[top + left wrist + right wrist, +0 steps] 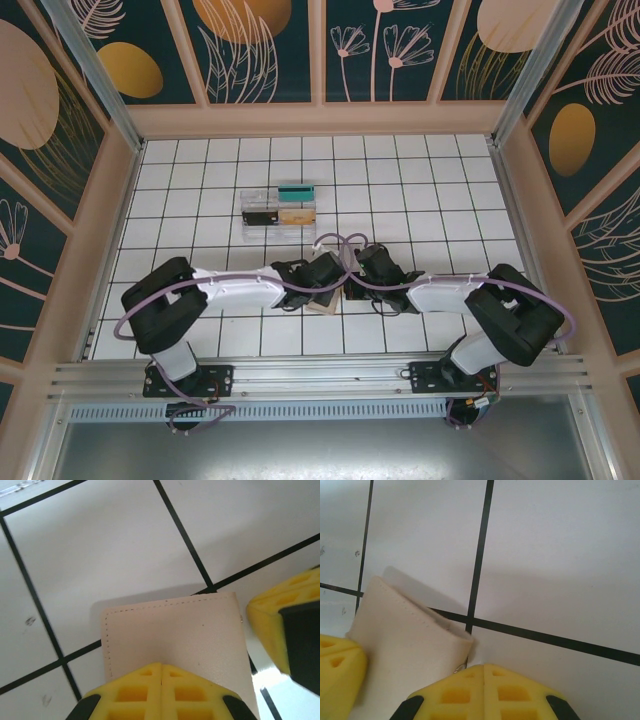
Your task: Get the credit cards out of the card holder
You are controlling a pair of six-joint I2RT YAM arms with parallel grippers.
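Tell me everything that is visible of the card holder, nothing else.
The card holder is a thin tan, leather-like wallet with a stitched edge, folded, lying on the white tiled table between the arms. Its folded side looks rounded. The shut left gripper covers its near edge; the shut right gripper meets one corner.

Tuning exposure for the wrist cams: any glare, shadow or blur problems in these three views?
Top external: evenly lit and sharp, walls splay from wide-angle distortion. Left wrist: card holder crisp down to the stitching, soft shadow on the tile above it, blown-out patch at bottom right. Right wrist: card holder slightly soft, broad faint shadow across the tile.
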